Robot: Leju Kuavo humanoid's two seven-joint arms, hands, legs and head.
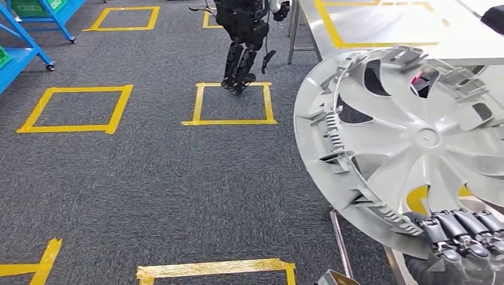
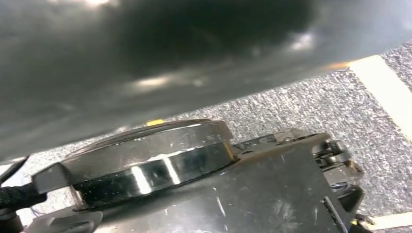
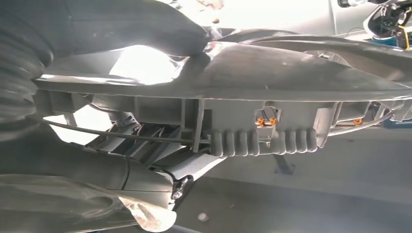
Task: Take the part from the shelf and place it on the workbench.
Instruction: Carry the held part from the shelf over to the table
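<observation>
Large silver-grey plastic wheel cover with curved spokes and clipped rim [image 1: 416,142] stood tilted on edge above the right hand [image 1: 460,234], whose dark fingers [image 1: 443,228] were curled over its lower rim, holding it. Judged light, fairly stiff, thin clips breakable; smooth face probably slippery, so the ribbed rim [image 3: 265,141] is the better purchase. Left hand: could not tell its state, wrist picture showed only blurred dark robot parts over the carpet. Pale grey workbench with yellow tape outline [image 1: 380,27] lay beyond the cover, its near edge close; open room there. Another dark humanoid robot [image 1: 243,41] stood well off on the grey carpet floor [image 1: 148,172].
</observation>
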